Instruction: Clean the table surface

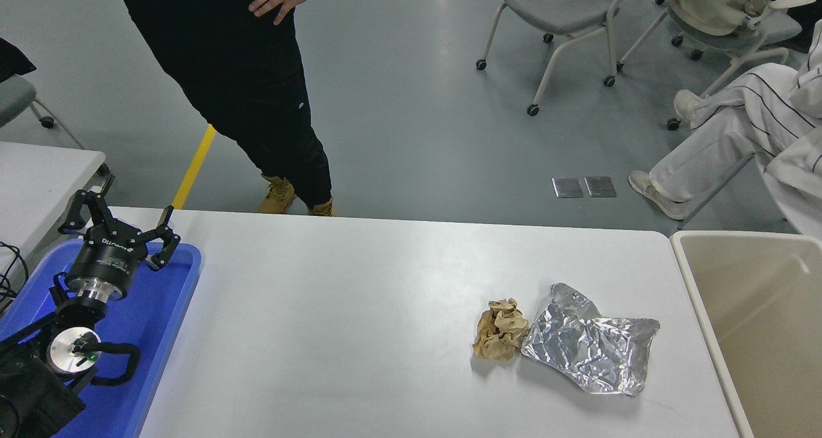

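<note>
The table surface [359, 322] is a wide glossy white top filling the lower half of the head view. A crumpled brown paper ball [499, 329] lies right of centre, touching a creased sheet of silver foil [591, 341] on its right. My left gripper [122, 219] stands open over the blue tray at the lower left, far from both. My right arm and gripper are out of view.
A blue tray [164, 322] sits on the table's left end. A beige bin [758, 322] stands against the table's right edge. A person in black stands at the far side, another in white sits at the upper right, with chairs behind.
</note>
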You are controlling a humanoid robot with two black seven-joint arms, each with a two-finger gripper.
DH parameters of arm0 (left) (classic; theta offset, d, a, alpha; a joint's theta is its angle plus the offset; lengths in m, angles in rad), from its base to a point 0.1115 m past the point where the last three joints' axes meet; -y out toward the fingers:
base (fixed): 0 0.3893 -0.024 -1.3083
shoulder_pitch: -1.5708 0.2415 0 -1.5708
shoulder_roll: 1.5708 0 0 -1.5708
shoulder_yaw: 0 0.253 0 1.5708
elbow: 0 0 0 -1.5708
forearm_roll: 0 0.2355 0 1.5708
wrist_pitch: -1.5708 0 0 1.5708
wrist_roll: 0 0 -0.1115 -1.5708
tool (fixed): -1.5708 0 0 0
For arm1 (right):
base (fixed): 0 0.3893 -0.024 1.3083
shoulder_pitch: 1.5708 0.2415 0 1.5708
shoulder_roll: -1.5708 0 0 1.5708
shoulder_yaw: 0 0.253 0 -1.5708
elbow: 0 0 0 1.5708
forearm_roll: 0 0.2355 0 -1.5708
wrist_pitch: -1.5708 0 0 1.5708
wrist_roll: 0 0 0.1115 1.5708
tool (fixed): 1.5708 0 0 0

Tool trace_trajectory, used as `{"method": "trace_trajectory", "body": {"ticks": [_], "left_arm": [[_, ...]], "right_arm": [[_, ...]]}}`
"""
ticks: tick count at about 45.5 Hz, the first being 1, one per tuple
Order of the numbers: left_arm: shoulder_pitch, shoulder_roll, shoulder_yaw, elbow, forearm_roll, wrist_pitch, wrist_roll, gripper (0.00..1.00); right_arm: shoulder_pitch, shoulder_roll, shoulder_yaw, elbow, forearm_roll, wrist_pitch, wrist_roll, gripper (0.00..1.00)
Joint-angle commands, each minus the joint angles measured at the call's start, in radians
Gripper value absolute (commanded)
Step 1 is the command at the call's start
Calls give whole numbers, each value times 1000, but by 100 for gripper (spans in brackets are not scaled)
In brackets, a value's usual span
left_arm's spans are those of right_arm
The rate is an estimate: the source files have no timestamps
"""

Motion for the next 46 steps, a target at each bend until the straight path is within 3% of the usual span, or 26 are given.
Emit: {"method": "trace_trajectory", "body": {"ticks": [1, 11, 20, 46], "left_arm": [[0, 0, 0, 1, 0, 1, 0, 100], [0, 0, 0, 1, 0, 1, 0, 100], [0, 0, 0, 0, 0, 1, 0, 100], [0, 0, 0, 0, 0, 1, 0, 100]], "right_arm": [[-7, 81, -160, -21, 99, -207, -1, 0], [-77, 210, -208, -66, 142, -363, -1, 0], [-166, 406, -208, -256, 195, -455, -3, 0], [-321, 979, -206, -994, 343, -483, -3, 0]]}}
